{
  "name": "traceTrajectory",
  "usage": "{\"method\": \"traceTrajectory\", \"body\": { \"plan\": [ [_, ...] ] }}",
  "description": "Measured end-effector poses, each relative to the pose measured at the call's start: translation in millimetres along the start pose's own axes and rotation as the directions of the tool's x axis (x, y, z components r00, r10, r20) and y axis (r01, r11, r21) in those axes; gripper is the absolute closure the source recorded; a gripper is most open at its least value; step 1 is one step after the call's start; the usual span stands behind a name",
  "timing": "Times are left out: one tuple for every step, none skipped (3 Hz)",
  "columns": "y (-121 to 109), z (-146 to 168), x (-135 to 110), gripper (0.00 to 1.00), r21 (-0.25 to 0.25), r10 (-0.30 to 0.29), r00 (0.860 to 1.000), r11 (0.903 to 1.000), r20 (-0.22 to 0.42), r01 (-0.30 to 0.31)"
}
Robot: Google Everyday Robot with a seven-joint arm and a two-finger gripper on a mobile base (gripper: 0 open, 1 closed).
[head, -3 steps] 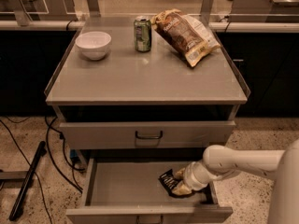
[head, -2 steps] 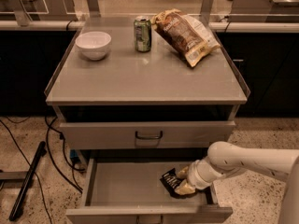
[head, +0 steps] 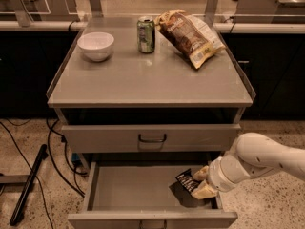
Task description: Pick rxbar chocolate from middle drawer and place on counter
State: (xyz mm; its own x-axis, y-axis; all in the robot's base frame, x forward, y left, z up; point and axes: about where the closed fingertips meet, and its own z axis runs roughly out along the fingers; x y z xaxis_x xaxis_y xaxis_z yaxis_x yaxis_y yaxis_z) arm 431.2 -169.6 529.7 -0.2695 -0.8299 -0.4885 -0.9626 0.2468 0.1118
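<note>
Raised slightly, the flat black-wrapped rxbar chocolate point(head: 186, 179) tilts above the grey metal middle drawer point(head: 125, 191) floor. The gripper point(head: 197, 183), inside the drawer's right end, clamps it.

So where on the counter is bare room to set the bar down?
The front half of the counter is bare, lip to lip, in front of the bowl, can and chip bag. The back row is crowded. The end effector grips the chocolate bar at the right end of the drawer.

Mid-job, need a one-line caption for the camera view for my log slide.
Robot's tool grips small black-wrapped bar at right end of open grey metal drawer below the flat grey counter.
</note>
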Motion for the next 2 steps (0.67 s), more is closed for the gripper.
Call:
{"method": "traceTrajectory", "body": {
  "plan": [
    [5.6,-53.7,-32.0,1.00,0.071,-0.075,0.997,0.9948,0.032,0.072],
    [-0.9,-109.5,-80.2,1.00,0.187,-0.197,0.978,0.9657,0.071,0.181]
  ]
}}
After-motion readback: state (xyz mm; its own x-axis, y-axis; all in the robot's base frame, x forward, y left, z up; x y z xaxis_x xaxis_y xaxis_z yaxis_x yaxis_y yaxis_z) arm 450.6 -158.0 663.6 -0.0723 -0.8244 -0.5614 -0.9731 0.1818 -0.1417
